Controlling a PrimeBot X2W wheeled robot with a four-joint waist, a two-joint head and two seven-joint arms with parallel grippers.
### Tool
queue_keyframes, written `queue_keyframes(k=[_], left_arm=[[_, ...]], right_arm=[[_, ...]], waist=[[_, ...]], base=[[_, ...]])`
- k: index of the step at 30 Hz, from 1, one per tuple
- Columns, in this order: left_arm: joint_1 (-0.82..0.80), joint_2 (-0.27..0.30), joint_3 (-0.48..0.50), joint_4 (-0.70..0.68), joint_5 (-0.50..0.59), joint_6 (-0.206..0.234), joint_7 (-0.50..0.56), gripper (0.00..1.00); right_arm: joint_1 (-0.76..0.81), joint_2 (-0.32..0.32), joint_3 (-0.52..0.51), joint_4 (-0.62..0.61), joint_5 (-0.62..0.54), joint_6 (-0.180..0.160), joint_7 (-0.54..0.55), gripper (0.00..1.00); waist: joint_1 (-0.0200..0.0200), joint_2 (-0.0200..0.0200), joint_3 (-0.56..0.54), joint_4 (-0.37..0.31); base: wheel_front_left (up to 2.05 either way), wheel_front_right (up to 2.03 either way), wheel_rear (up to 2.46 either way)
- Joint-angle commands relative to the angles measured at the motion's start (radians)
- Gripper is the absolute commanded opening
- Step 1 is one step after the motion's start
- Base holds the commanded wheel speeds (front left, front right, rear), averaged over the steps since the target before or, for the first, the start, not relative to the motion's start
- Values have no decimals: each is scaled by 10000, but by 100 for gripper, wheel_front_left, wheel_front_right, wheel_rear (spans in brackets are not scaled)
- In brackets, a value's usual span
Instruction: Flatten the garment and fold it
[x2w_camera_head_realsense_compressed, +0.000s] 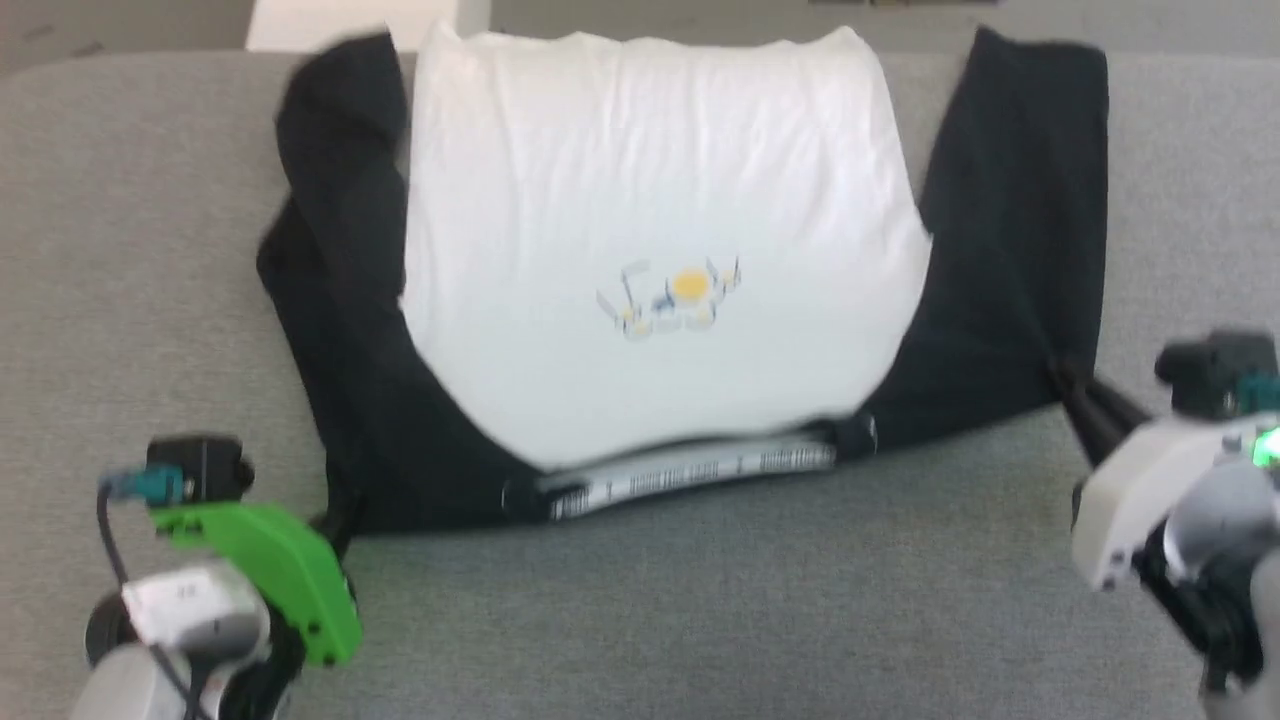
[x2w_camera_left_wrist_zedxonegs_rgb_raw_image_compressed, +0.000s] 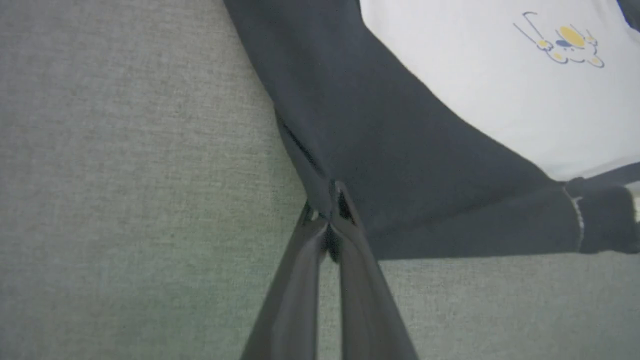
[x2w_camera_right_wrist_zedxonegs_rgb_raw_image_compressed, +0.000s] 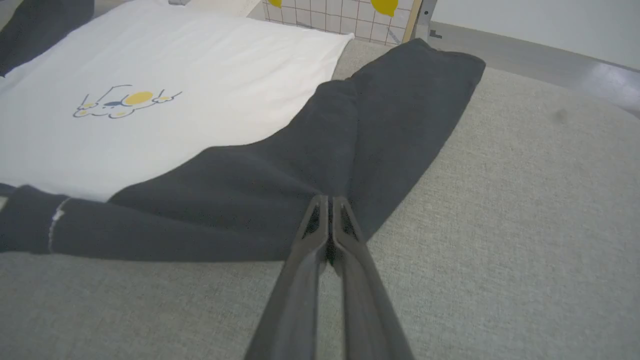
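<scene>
The garment (x2w_camera_head_realsense_compressed: 650, 230) lies spread on the grey table (x2w_camera_head_realsense_compressed: 700, 620), white body up with a small cartoon on the chest, neck tape toward me, and black sleeves folded back along both sides. My left gripper (x2w_camera_left_wrist_zedxonegs_rgb_raw_image_compressed: 331, 197) is shut on the black shoulder corner of the garment (x2w_camera_left_wrist_zedxonegs_rgb_raw_image_compressed: 400, 150) at its near left; in the head view this gripper (x2w_camera_head_realsense_compressed: 335, 525) sits at the lower left. My right gripper (x2w_camera_right_wrist_zedxonegs_rgb_raw_image_compressed: 329, 205) is shut on the black shoulder fabric of the garment (x2w_camera_right_wrist_zedxonegs_rgb_raw_image_compressed: 300, 160) at its near right; the head view shows that gripper (x2w_camera_head_realsense_compressed: 1072, 380) at the right edge.
The grey padded table surface (x2w_camera_right_wrist_zedxonegs_rgb_raw_image_compressed: 525, 225) runs wide to the left, right and front of the shirt. Beyond the far edge stands a gridded board with yellow spots (x2w_camera_right_wrist_zedxonegs_rgb_raw_image_compressed: 340, 12) and a pale floor (x2w_camera_right_wrist_zedxonegs_rgb_raw_image_compressed: 550, 45).
</scene>
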Motion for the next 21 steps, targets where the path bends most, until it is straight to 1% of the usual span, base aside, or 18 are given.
queue_keyframes(k=[1,7,10,12,16,17,21], left_arm=[[527,215,171,-165,-71,225,104,0],[1895,270,168,-1120,-260,635,652,0],[2429,330,62,-1458,-209,824,914,0],[2646,273,-5,-1584,-224,890,953,0],[2703,-36,-131,-1291,-364,730,596,0],[2596,-219,-276,-807,-289,568,223,0],[2420,-392,-529,-216,-17,400,-271,0]], right_arm=[[412,101,-329,-374,-16,-55,175,0],[2089,769,-1164,-1795,-186,-55,1212,0],[2748,971,-1421,-2252,-343,-55,1649,0],[3130,1094,-1494,-2400,-439,-55,1826,0],[3688,1270,-1287,-2176,-604,-55,1910,0],[3834,1310,-939,-1658,-697,-55,1696,0],[3844,1242,-468,-763,-836,-55,1230,0]], waist=[[1,0,-400,154],[1,0,-643,148],[1,0,-733,150],[1,0,-793,177],[1,0,-876,232],[1,0,-924,218],[1,0,-981,170]], base=[[0,0,0],[0,0,0],[0,0,0],[0,0,0],[0,0,0],[0,0,0],[0,0,0]])
